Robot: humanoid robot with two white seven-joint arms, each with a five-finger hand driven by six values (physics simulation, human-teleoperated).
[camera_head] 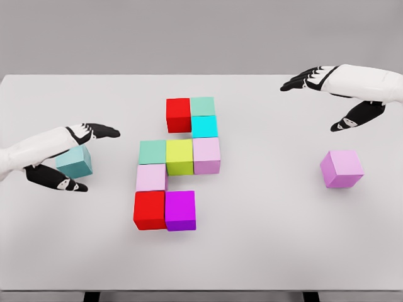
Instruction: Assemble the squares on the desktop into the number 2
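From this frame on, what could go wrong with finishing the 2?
1. The left hand brackets the teal cube with spread fingers; a loose pinch could let it slip or twist.
2. The packed blocks sit edge to edge, so setting a cube beside the magenta cube may nudge neighbours out of line.
3. The lilac cube lies skewed, apart from the open right hand, and needs squaring.

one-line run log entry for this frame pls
stage: 2 partly built | left hand: around teal cube, not closed | right hand: open, above loose pink cube | placed block cluster: mid-table
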